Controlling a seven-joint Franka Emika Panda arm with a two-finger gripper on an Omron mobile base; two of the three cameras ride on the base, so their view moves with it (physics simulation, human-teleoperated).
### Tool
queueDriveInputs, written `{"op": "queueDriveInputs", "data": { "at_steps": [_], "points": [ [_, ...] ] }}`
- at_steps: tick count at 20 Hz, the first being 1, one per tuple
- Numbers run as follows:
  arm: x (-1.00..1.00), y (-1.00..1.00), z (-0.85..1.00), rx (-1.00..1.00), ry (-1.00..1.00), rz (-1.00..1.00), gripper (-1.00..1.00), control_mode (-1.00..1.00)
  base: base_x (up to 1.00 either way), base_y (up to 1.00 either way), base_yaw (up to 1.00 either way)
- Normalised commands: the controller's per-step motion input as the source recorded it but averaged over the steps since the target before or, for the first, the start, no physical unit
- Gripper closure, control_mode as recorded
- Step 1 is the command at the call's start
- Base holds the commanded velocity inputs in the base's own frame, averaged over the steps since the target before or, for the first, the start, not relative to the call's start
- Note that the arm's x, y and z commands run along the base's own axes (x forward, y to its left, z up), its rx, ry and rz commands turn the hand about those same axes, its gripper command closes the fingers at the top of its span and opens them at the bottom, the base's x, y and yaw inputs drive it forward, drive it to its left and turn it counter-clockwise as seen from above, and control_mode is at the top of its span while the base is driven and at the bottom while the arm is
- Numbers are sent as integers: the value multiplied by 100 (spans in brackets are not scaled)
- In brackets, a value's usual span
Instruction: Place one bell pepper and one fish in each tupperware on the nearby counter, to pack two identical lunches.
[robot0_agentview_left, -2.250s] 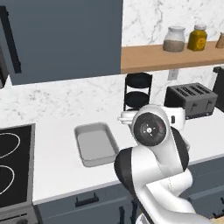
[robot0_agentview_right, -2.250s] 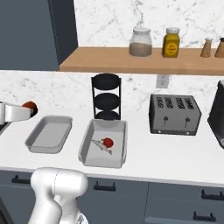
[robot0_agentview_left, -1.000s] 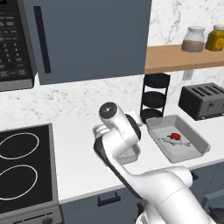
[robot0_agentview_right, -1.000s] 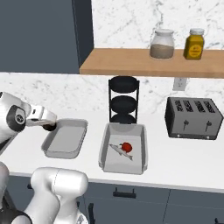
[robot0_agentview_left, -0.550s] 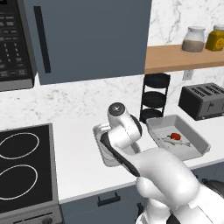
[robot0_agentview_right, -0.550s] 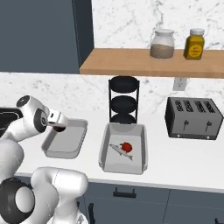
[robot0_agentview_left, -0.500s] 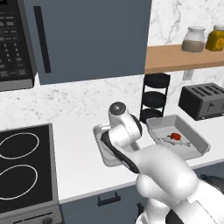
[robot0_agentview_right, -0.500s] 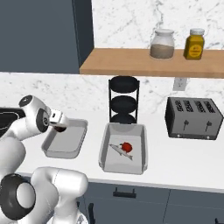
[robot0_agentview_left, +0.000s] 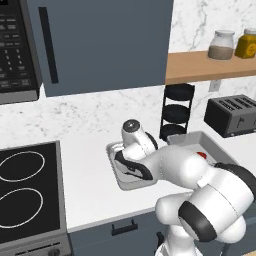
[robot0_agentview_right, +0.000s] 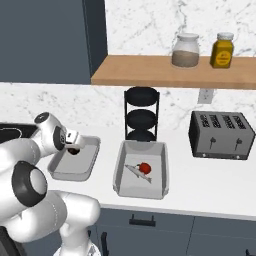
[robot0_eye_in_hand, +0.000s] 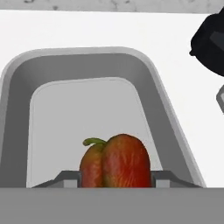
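Pepper (robot0_eye_in_hand: 115, 161) sits clamped in the end effector (robot0_eye_in_hand: 114, 178), low inside the empty tub (robot0_eye_in_hand: 17, 105) directly beneath it. That's the drop-off step; next, the fingers need to part. The filled tub (robot0_agentview_right: 122, 176) waits beside, on the tabletop (robot0_agentview_right: 210, 187).

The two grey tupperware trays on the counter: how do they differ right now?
The left tupperware has nothing lying in it; the gripper holds a bell pepper over it. The right tupperware already contains a pepper and a fish, with no arm above. Both are grey, rectangular, and sit on the white counter.
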Motion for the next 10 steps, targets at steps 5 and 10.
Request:
{"op": "queueDriveInputs", "data": {
  "at_steps": [5,10],
  "points": [
    [0,6,0,0,-1,3,-100,-100,0,0,0],
    [2,0,-13,0,0,3,-100,-100,0,0,0]
  ]
}}
